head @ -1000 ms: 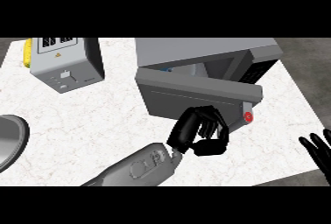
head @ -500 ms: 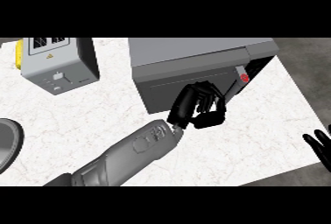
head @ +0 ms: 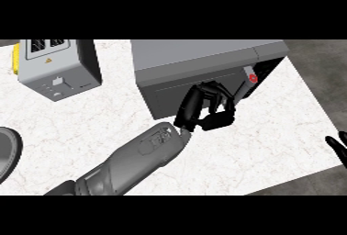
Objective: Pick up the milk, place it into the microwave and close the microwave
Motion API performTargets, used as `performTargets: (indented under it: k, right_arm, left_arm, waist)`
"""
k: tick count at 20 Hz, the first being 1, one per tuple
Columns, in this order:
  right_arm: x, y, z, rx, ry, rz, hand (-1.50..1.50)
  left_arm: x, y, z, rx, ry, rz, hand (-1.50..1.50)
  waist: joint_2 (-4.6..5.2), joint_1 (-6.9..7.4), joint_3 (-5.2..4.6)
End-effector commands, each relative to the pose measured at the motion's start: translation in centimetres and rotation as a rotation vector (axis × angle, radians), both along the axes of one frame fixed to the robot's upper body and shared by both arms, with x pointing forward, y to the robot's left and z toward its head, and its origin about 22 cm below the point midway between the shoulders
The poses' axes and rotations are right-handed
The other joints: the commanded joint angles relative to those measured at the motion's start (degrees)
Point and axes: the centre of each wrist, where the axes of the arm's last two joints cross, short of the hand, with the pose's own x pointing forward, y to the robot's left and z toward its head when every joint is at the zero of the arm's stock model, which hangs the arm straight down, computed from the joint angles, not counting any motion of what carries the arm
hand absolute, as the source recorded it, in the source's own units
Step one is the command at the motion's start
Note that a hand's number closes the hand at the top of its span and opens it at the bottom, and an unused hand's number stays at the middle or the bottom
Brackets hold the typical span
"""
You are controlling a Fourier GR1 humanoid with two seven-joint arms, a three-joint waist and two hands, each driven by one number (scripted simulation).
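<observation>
left hand (head: 207,109) is against the front of the microwave's door (head: 166,96), near the door's free end. its fingers are curled and clenched on nothing that can be seen, and its grey forearm (head: 136,158) comes up from the lower left across the white marbled tabletop (head: 271,137). the microwave (head: 203,57) stands at the back of the tabletop, right of centre. the door is closed, with a dark panel at its right end, just beside a small red button (head: 252,78). the milk cannot be seen from this view. right hand (head: 338,148) rests released at the right edge, fingers up. a grey box-shaped appliance (head: 58,64) with a yellow side sits at the back left, well apart from the microwave, and a round grey dish (head: 7,153) shows partly at the left edge.
</observation>
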Motion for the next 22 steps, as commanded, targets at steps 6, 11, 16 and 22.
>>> performTargets:
  k: [6, 11, 16, 22]
  right_arm:
    - [0.3, -0.2, 1.1, 0.01, -0.014, 0.017, -1.5]
    - [0.4, -0.1, 1.3, 0.032, -0.031, 0.031, -1.5]
    - [0.4, 0.2, 2.2, 0.017, -0.05, 0.088, -1.5]
    - [0.5, 0.4, 2.5, 0.026, -0.047, 0.132, -1.5]
  left_arm:
    - [2.7, 1.2, 0.8, -0.092, 0.059, 0.086, 1.5]
    - [2.7, 1.3, 0.3, -0.085, 0.043, 0.139, 1.5]
    - [2.8, 1.4, 0.4, -0.12, 0.015, 0.17, 1.5]
    - [2.7, 1.5, 0.0, -0.129, 0.002, 0.185, 1.5]
  waist:
    - [1.09, -0.46, 0.02]
    - [1.42, -1.38, 0.2]
    - [1.33, -1.14, 0.04]
    - [1.82, -1.4, 0.1]
